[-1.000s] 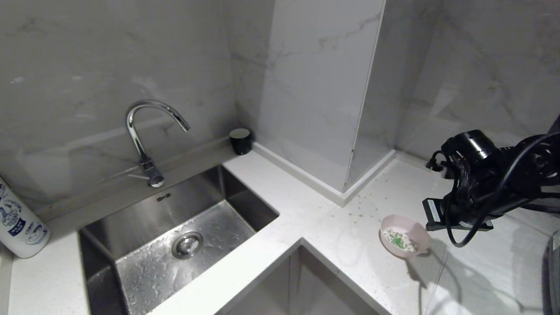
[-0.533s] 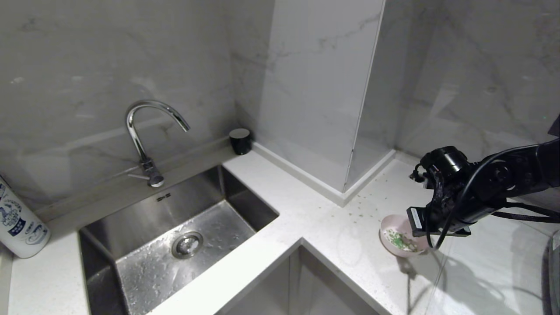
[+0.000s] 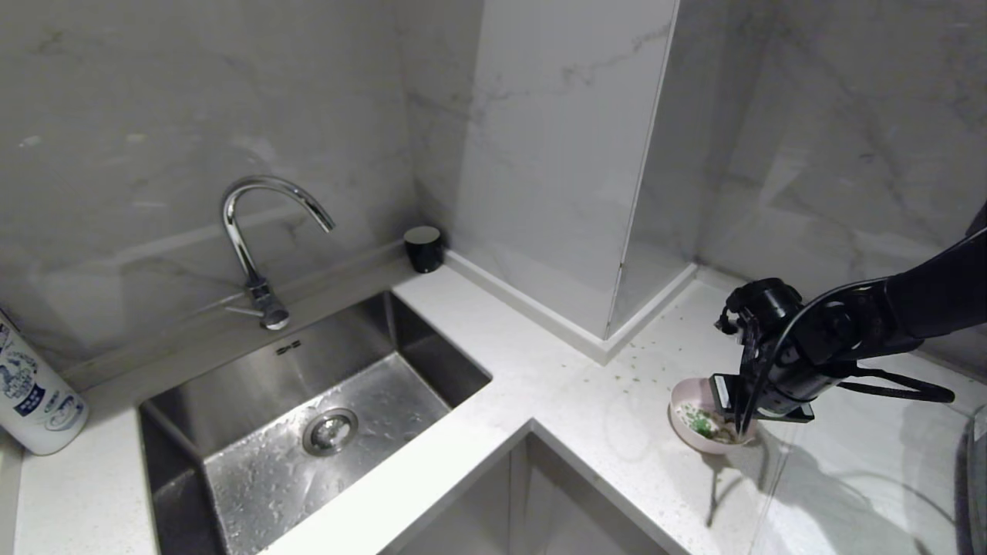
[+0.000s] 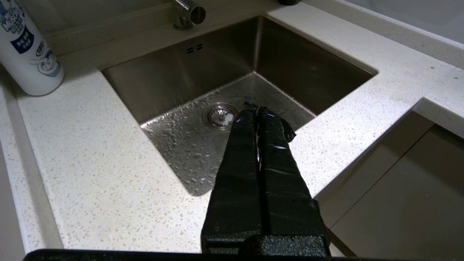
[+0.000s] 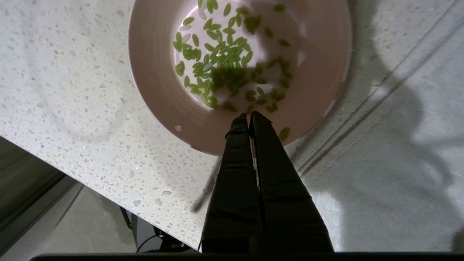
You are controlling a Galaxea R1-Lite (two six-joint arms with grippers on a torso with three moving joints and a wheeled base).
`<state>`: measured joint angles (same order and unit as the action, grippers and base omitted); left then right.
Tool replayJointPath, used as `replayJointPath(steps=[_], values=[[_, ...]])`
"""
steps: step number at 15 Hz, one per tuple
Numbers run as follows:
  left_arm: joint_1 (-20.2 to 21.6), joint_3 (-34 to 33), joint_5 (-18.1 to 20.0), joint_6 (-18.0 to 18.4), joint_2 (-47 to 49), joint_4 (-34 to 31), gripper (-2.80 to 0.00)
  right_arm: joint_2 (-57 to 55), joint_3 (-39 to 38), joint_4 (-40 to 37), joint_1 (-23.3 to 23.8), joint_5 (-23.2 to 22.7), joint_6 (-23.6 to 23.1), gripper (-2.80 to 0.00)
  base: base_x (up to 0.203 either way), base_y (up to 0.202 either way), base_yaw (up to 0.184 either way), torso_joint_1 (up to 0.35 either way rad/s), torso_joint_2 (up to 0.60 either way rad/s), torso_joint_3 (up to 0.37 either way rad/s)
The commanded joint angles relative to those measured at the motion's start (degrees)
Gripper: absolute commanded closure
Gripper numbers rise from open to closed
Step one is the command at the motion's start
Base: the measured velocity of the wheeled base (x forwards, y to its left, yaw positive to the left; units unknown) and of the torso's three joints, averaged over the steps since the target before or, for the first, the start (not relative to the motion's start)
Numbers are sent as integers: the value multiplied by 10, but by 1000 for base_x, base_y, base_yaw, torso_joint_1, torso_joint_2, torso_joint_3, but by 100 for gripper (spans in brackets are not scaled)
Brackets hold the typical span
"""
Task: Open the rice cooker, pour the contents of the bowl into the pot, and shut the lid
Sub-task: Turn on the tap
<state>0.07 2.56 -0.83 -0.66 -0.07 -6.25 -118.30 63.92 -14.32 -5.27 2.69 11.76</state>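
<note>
The jaws of the right gripper are pressed together and hold nothing. Their black tips point down into the small pale pink round bowl, just inside its near wall, and it is not possible to tell if they touch the inner wall. The inside of the bowl is whitish, and the small green grain-shaped bits lie loose on its bottom, most of them in one heap near the middle. One green bit sits high on the inner wall just beside the tips.

In the head view the right gripper hangs from the black right arm, which enters from the right edge with its cables, and it is over the right side of the bowl. The bowl stands upright on the white speckled stone bench, near the front edge. Small dark crumbs are scattered on the bench behind the bowl.

The left gripper is parked in front of the steel sink, and its jaws are also pressed together and empty. A curved chrome tap stands behind the sink, a white printed bottle stands at the far left of the bench, and a small black cup stands in the corner by the marble wall.
</note>
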Motion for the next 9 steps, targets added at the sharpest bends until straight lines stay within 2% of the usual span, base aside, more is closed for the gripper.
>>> replayJointPath(steps=[1, 9], values=[[0, 0, 0, 0, 0, 0, 0, -20, 3, -1, 2, -5, 0, 0, 0, 0, 0, 0, 0, 0], [-1, -1, -1, -1, 0, 1, 0, -99, 82, 9, -3, -28, -4, 0, 0, 0, 0, 0, 0, 0]])
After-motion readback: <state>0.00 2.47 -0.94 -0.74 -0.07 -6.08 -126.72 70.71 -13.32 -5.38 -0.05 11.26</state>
